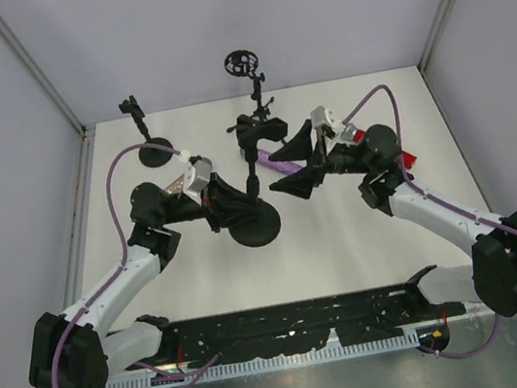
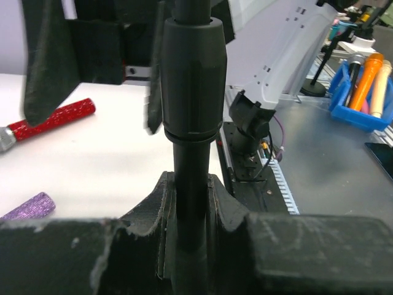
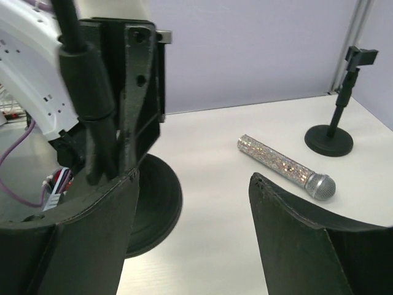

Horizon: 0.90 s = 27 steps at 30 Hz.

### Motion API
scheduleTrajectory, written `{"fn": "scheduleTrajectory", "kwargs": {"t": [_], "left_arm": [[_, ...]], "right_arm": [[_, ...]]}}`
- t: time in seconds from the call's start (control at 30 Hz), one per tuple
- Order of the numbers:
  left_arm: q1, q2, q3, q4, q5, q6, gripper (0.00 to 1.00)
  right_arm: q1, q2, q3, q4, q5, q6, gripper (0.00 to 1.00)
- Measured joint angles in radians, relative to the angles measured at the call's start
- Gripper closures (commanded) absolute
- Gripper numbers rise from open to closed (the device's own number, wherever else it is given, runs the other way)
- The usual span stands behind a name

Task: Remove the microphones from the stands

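Observation:
A black microphone stand is held up above mid-table, its round base point(image 1: 256, 226) down and its clip point(image 1: 261, 133) up. My left gripper point(image 1: 224, 207) is shut on the stand's pole point(image 2: 187, 92) low down, its jaws tight on both sides point(image 2: 187, 184). My right gripper point(image 1: 295, 161) is open and empty just right of the clip, fingers wide apart point(image 3: 193, 178). The clip point(image 3: 132, 74) looks black, and I see no microphone in it. A purple glitter microphone point(image 1: 278, 159) lies on the table below the clip, and it also shows in the left wrist view point(image 2: 27, 207).
A silver glitter microphone point(image 3: 285, 166) lies on the table, partly under my left arm. A red microphone point(image 2: 55, 118) lies by my right arm point(image 1: 403, 160). A small stand point(image 1: 146, 133) and a tripod stand with a round mount point(image 1: 240, 62) are at the back.

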Motion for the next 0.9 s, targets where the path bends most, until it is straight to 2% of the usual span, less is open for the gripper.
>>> {"fn": "scheduleTrajectory", "kwargs": {"t": [0.13, 0.43, 0.67, 0.9], "left_arm": [[0.010, 0.000, -0.006, -0.036, -0.061, 0.030, 1.00], [0.013, 0.006, -0.010, -0.090, -0.129, 0.070, 1.00], [0.012, 0.014, -0.010, -0.090, -0.124, 0.079, 1.00], [0.008, 0.023, -0.010, -0.090, -0.104, 0.080, 1.00]], "right_arm": [[0.000, -0.025, -0.033, 0.105, -0.052, 0.092, 0.22], [0.016, -0.125, -0.038, 0.215, -0.021, 0.172, 0.21], [0.094, -0.080, -0.038, 0.200, 0.053, 0.161, 0.22], [0.151, -0.003, -0.038, 0.187, 0.119, 0.167, 0.27]]}}
